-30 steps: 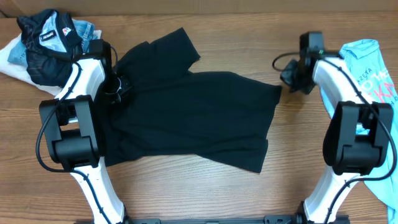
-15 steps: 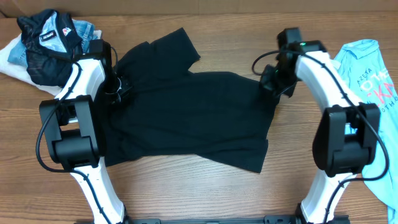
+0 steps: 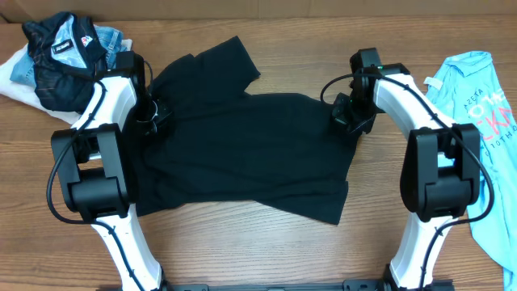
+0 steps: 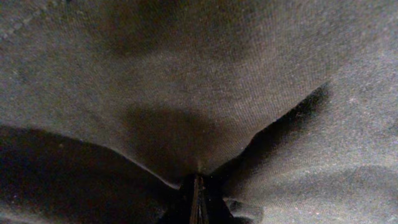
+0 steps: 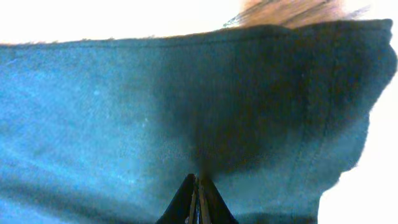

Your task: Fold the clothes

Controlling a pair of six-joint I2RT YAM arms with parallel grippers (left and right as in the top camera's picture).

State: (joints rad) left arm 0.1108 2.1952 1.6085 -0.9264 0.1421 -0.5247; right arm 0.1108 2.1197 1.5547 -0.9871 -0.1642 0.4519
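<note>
The black T-shirt [image 3: 242,149] lies spread, somewhat rumpled, across the middle of the table. My left gripper [image 3: 153,113] is at its left edge. In the left wrist view the gripper [image 4: 198,190] is shut on a pinch of the black fabric [image 4: 186,93], with creases running out from the jaws. My right gripper [image 3: 345,119] is over the shirt's right edge. In the right wrist view the gripper [image 5: 198,190] is shut, its tips at the fabric [image 5: 124,112] near a hemmed edge; no cloth shows between the jaws. The light-blue printed tee [image 3: 477,121] lies at the far right.
A pile of dark and white garments [image 3: 60,56] sits at the back left corner, just behind my left arm. Bare wooden table [image 3: 266,250] shows in front of the shirt and between the shirt and the blue tee.
My right gripper has moved left from the bare table beside the blue tee onto the black shirt's right edge. The left arm and the shirt have not moved.
</note>
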